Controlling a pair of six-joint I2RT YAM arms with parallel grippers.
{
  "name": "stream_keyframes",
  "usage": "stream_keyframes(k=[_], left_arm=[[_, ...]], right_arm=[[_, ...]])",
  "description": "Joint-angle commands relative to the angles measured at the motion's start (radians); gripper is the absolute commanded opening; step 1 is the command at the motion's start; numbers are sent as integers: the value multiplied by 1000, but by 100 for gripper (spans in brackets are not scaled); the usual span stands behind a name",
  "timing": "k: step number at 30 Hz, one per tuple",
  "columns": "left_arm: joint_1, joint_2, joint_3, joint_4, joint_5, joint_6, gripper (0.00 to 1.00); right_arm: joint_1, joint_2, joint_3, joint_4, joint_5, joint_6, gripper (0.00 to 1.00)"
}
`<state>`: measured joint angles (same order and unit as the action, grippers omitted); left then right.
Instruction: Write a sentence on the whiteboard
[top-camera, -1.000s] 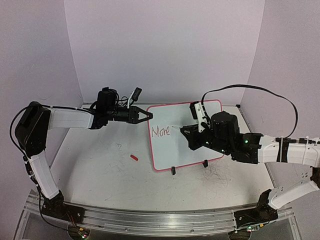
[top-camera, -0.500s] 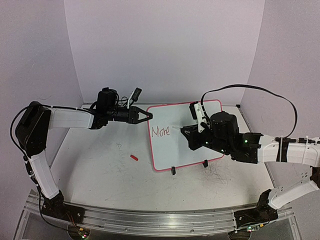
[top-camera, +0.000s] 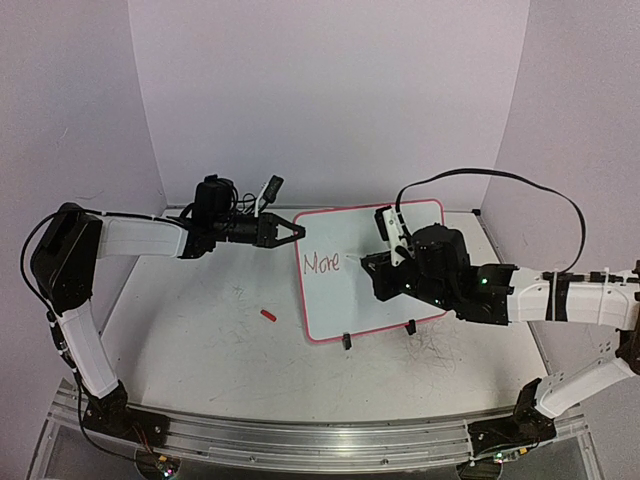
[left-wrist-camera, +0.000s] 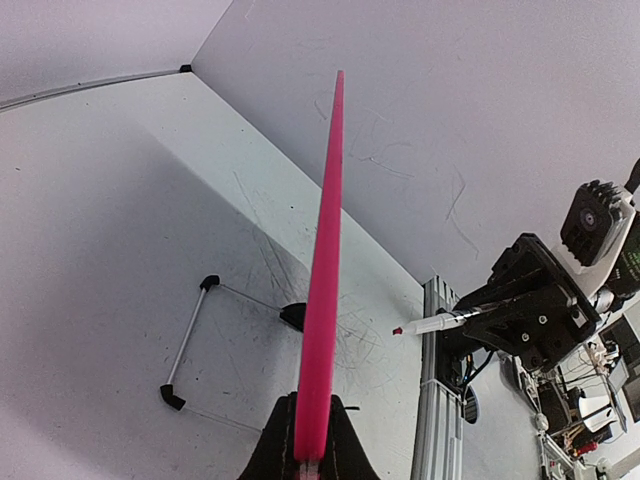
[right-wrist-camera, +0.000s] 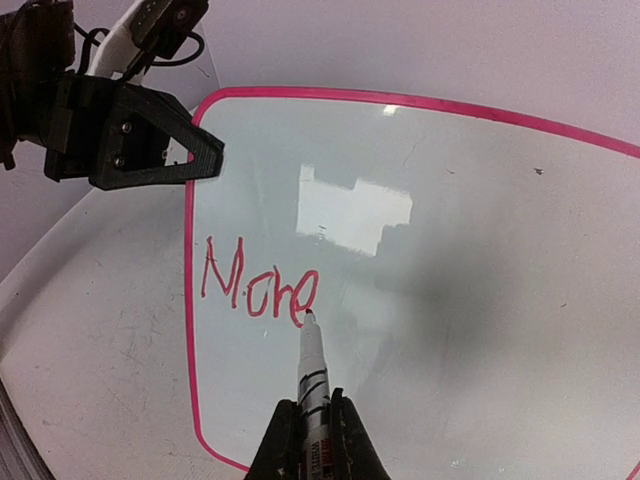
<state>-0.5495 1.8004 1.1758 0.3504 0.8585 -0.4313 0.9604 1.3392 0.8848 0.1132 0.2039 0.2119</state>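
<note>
Now I see my left gripper (top-camera: 297, 231) pinching the whiteboard (top-camera: 350, 300) by its left rim, mid-table (top-camera: 200, 330). My right gripper (right-wrist-camera: 312, 425) clamps a marker (right-wrist-camera: 311, 365), its tip at the red sentence (right-wrist-camera: 258, 285), which reads only "More".

Robot lab: white-walled test booth (top-camera: 330, 90).

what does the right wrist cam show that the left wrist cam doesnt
Only the right wrist view shows the whiteboard face-on, with the red word "More" and the marker tip at its last letter. Only the left wrist view shows the board edge-on as a thin pink strip, with a black-tipped rod beside it. Both show the whiteboard, the marker, the left gripper on the board's edge and the right gripper holding the marker.
</note>
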Motion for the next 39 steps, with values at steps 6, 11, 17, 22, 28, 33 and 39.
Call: stream_keyframes(k=[6,11,17,22,28,33,39], left_arm=[[2,-1,-7,3,-25,-26,0],[3,0,-6,2,-25,-27,0],[2,1,-5,1,-23,-29,0],[2,0,-7,2,-23,-27,0],[2,0,-7,1,-22,-29,0],[2,0,-7,1,-20,-29,0],[2,1,-7,1,-19,-29,0]], right_arm=[[0,1,37,-23,40,-21,0],[2,-16,19,-18,66,-42,0],[1,18,39,-16,47,-30,0],[4,35,47,11,22,-32,0],[4,76,69,15,88,1,0],[3,98,82,29,106,11,0],[4,114,95,36,124,12,0]])
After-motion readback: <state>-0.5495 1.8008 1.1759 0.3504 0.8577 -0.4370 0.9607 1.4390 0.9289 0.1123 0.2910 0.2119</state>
